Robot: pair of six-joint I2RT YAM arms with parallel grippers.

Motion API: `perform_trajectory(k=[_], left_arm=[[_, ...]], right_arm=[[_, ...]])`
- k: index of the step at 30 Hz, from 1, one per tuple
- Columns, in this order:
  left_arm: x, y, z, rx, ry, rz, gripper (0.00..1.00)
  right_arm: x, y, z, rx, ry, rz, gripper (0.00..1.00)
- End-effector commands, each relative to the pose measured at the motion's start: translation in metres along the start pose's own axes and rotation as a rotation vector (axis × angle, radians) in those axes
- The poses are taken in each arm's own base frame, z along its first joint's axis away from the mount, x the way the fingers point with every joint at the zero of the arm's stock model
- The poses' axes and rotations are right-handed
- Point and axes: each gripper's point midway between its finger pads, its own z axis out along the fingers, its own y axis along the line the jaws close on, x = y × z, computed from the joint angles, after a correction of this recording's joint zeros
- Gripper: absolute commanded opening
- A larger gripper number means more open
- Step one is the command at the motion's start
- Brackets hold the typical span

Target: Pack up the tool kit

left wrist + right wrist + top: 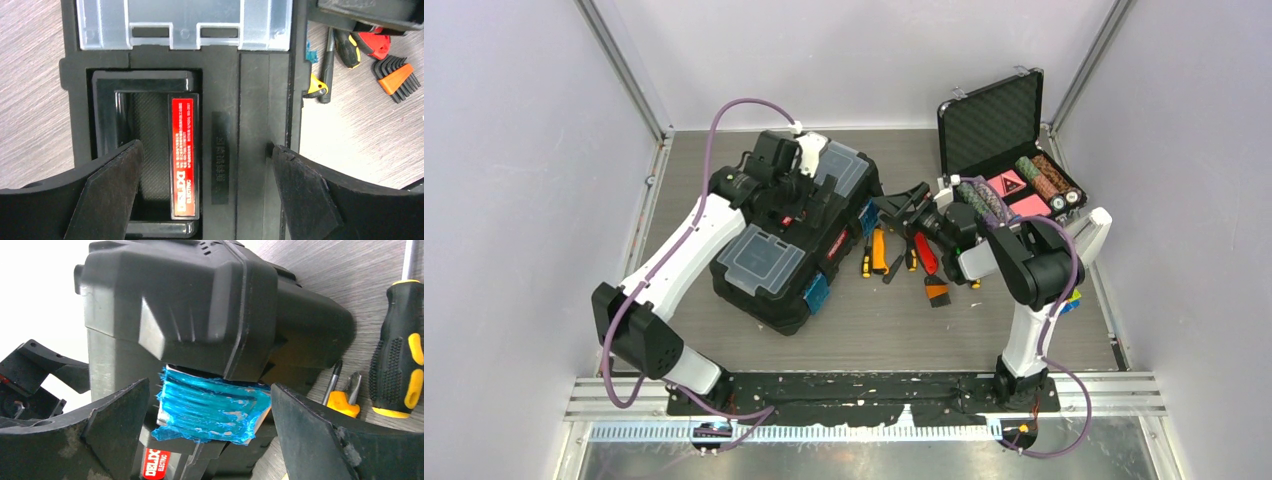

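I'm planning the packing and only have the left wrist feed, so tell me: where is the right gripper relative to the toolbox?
Observer: The right gripper is open at the right side of the toolbox, above the loose hand tools.
Operator: What is it lined up on?
Observer: A blue latch on the toolbox sits in the gap between its fingers. I cannot tell if they touch it.
Operator: Is anything beyond my view on the table?
Observer: An open foam-lined case of poker chips stands at the far right corner.
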Motion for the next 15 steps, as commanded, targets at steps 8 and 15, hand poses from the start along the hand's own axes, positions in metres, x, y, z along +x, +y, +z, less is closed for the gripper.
perform_trajectory(k=[8, 15], left_arm=[[-0.003, -0.026, 0.009, 0.075, -0.001, 0.001, 1.0], [0.01, -0.027, 0.02, 0.062, 0.054, -0.034, 1.0]], right_arm=[[0.016, 0.012, 0.008, -0.09, 0.024, -0.014, 0.95], [0.025, 0.023, 0.011, -0.148, 0.05, -0.014, 0.95]])
